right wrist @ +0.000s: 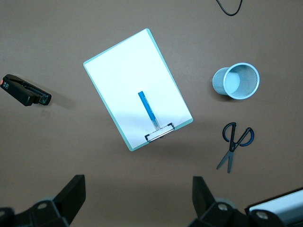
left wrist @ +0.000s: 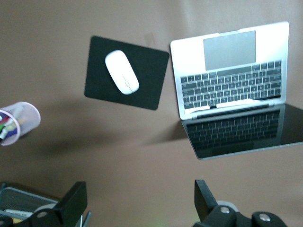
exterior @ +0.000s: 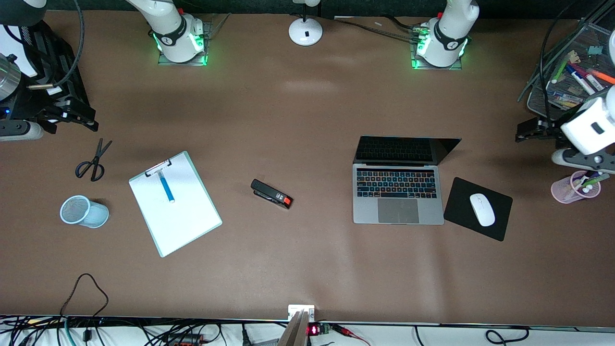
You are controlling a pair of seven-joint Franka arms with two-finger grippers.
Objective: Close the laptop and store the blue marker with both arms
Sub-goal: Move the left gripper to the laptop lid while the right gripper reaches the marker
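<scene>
Jaws wide on left gripper, right gripper (both empty); laptop open.

My front camera sits high across the table and looks down toward both arm bases, taking in the whole surface at once. My left wrist camera hangs well above the left arm's end, looking down past the wide-apart fingers of the left gripper at the open laptop, the mouse pad and the pink cup; all three also show in my front view. My right wrist camera looks down from high over the right arm's end, past the spread right gripper, sharing the clipboard, blue marker, scissors, mesh cup and stapler with the front view.
</scene>
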